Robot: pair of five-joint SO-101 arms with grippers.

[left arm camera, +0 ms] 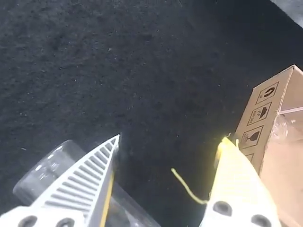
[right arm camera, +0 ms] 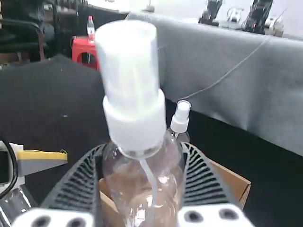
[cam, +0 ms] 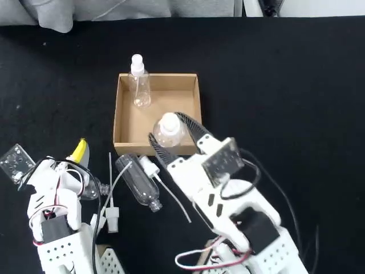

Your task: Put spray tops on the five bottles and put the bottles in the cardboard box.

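Observation:
My right gripper [cam: 169, 132] is shut on an upright clear bottle [cam: 169, 129] with a white spray top [right arm camera: 130, 90], held over the near edge of the cardboard box [cam: 185, 103]. A second capped bottle [cam: 138, 85] stands in the box's far left corner. An uncapped bottle [cam: 138, 181] lies on the table in front of the box. Two loose spray tops [cam: 149, 166] [cam: 112, 217] with thin tubes lie beside it. My left gripper [left arm camera: 168, 156] is open low over the table left of the box, with another clear bottle [left arm camera: 40, 172] lying behind one finger.
The table is covered in black cloth [cam: 285, 85], with free room to the right of and beyond the box. Grey fabric [cam: 57, 14] hangs along the far edge. Cables [cam: 274, 182] trail beside the right arm's base.

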